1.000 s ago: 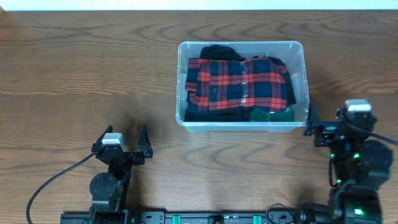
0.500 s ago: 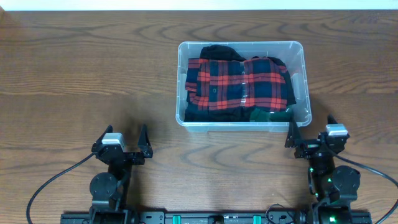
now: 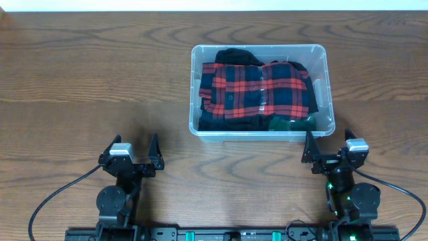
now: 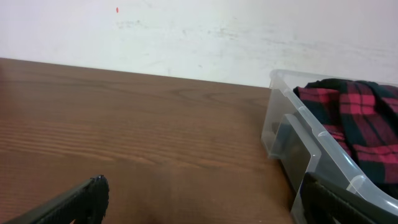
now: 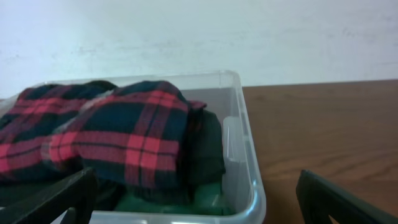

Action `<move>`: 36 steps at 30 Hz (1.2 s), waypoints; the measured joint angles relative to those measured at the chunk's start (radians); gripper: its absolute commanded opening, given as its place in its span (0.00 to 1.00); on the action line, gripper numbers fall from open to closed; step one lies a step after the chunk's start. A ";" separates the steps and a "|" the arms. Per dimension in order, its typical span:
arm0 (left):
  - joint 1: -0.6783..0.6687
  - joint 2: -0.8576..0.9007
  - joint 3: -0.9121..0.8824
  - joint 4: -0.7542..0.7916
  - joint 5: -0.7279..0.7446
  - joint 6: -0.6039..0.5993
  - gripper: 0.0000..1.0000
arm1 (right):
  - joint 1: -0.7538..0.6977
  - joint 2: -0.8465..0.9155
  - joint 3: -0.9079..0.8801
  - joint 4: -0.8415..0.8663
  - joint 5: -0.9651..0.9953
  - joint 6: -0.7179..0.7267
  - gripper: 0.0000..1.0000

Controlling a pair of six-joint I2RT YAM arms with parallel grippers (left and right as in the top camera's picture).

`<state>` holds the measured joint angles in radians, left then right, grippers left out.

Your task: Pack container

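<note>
Overhead: plaid shirt [image 3: 257, 90] inside container [image 3: 326, 59]

Dark brown wood-grain table [image 3: 80, 73], ending at a white wall [image 4: 186, 31] on the far side. Bears a clear plastic container [image 3: 254, 135] right of centre, flat on its base, long sides running left to right. Black cable [image 3: 50, 201] curving over the near left corner.
</note>
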<state>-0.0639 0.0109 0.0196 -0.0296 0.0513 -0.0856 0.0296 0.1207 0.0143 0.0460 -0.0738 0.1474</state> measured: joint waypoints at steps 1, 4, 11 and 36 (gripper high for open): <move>0.000 0.000 0.000 0.000 0.000 0.000 0.98 | 0.000 -0.005 -0.003 -0.002 0.000 0.002 0.99; 0.000 0.000 0.000 0.000 0.000 0.000 0.98 | 0.000 -0.018 -0.006 -0.008 0.000 0.002 0.99; 0.000 0.000 0.000 0.000 0.000 0.000 0.98 | 0.000 -0.034 -0.007 -0.109 0.001 0.002 0.99; 0.000 0.009 0.000 0.000 0.000 0.000 0.98 | -0.029 -0.038 -0.007 -0.110 0.002 -0.084 0.99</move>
<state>-0.0639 0.0200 0.0196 -0.0299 0.0513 -0.0856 0.0002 0.0826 0.0074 -0.0639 -0.0715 0.0631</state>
